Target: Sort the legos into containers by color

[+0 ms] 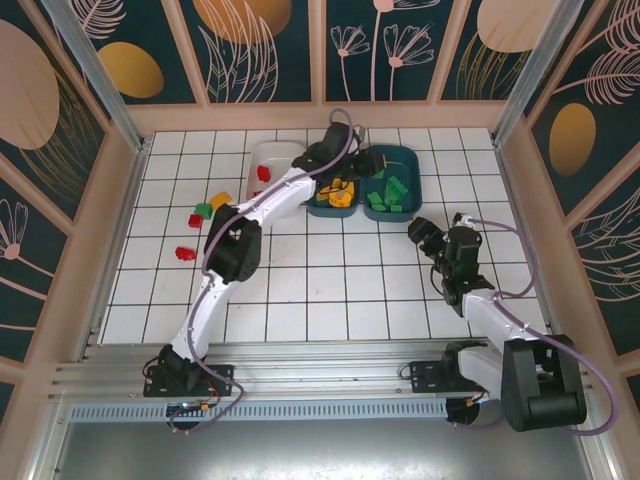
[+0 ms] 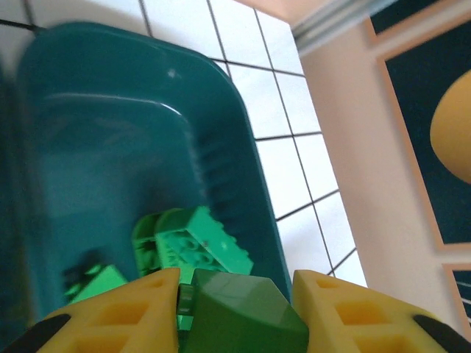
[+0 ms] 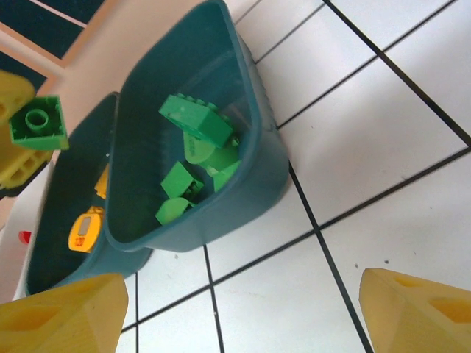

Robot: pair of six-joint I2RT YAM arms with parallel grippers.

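Green lego [image 2: 239, 312] sitting clamped in left fingers [image 2: 118, 320], hanging over teal bin [image 2: 110, 132] of green legos [image 2: 199, 246]; dropping low and centred advised. Right fingers [image 3: 62, 316] gaping, holding nothing.

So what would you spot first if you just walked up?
Probably the left gripper pinching a dark green plastic toy brick right above the dark teal plastic bin that has bright green bricks in it. After that, the little red plastic bricks lying loose on the white tiles at the left.
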